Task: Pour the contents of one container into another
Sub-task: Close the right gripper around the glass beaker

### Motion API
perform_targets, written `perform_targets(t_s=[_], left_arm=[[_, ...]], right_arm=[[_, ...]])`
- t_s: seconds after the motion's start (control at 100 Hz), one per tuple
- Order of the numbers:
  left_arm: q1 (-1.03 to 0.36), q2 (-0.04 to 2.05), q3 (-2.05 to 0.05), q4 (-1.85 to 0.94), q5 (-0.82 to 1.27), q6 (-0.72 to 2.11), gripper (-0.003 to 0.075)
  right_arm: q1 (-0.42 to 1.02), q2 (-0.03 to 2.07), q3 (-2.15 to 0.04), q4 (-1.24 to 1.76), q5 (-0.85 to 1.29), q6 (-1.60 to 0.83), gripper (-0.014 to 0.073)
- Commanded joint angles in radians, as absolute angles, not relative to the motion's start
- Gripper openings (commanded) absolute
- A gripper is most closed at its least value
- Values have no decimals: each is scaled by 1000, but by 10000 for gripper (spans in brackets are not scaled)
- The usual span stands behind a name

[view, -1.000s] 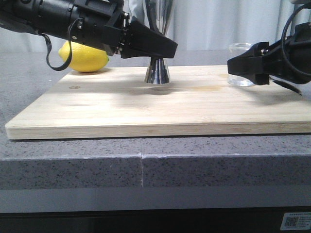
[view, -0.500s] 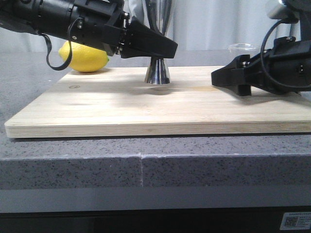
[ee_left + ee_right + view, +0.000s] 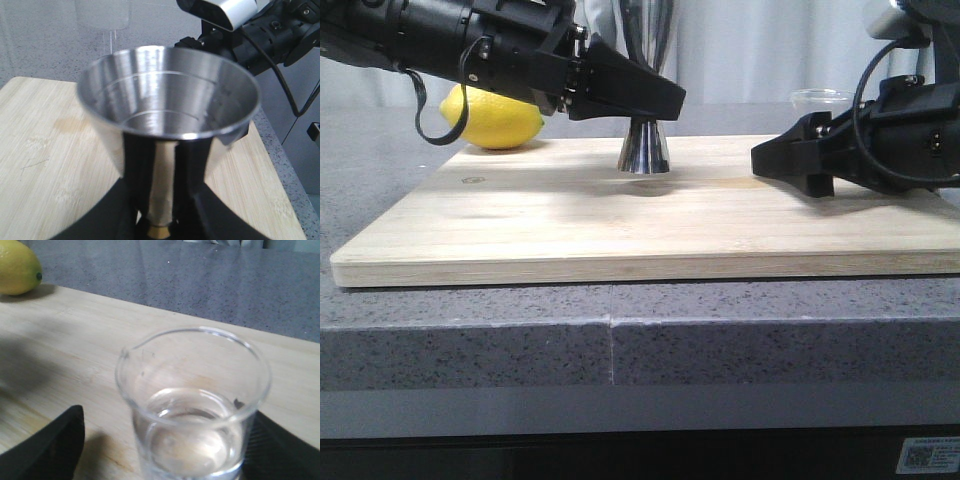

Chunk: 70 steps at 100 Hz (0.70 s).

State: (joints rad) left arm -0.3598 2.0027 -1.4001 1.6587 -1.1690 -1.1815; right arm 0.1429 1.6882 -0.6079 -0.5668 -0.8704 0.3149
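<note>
I'm seeing left gripper (image 3: pixel 160 220) jaws clamping the jigger (image 3: pixel 167 120) waist; right gripper (image 3: pixel 160 440) jaws standing open, flanking the beaker (image 3: pixel 192 405). No writing legible anywhere.

Left gripper (image 3: pixel 665 98) clasps the jigger (image 3: pixel 643 148) on the board (image 3: pixel 620 225); lemon (image 3: pixel 495 118) behind; right gripper (image 3: pixel 770 160) hides the beaker (image 3: pixel 817 97).

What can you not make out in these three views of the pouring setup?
- Beaker: front view shows only its rim; the right gripper hides the rest.
- Jigger waist: front view, behind the left gripper.
- Jigger base: cut off in the left wrist view.
- Beaker's scale marks: unreadable anywhere.
</note>
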Motion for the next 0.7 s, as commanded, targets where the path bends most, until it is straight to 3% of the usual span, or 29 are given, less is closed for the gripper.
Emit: perform_targets(t_s=[0.0,0.16,0.44,0.69], left_arm=[[-367,1935,-1429,1594,-1210,-1194,115],[-367,1935,-1429,1594,-1210,-1194,115],[-367,1935,-1429,1594,-1211,-1194,115],[-367,1935,-1429,1594,-1211,-1194,115]], right_arm=[[138,1655,-630,-555,-944,315,517],[138,1655,-630,-555,-944,315,419],[138,1655,-630,-551,-944,315,408],[138,1655,-631,-551,-949,315,319]])
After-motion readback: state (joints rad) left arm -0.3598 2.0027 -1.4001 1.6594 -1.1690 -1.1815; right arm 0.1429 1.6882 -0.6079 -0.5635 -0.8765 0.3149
